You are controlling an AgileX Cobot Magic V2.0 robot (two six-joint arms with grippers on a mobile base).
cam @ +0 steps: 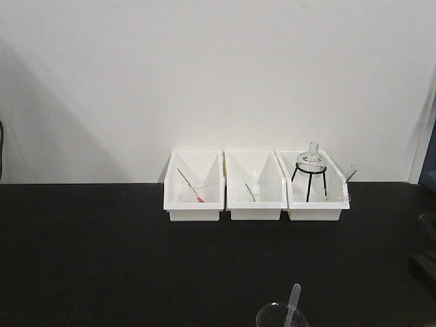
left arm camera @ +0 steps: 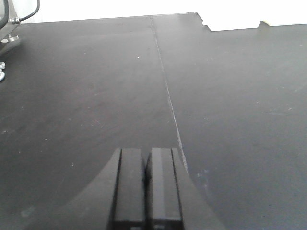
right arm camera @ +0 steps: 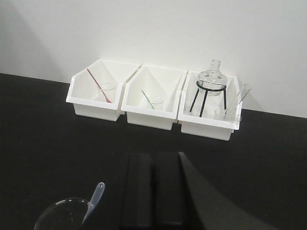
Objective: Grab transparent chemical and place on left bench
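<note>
I am seeing the pipette [right arm camera: 94,200] standing in a glass beaker [right arm camera: 61,214] on the black surface [right arm camera: 43,143], bulb end up, its long axis leaning up and to the right. From the beaker, the right end effector [right arm camera: 153,191] is sitting just to the right, fingers pressed together and holding nothing. The left end effector [left arm camera: 146,187] is likewise closed and empty, facing bare surface with no beaker in its view. I am judging the right arm the nearer one.
</note>
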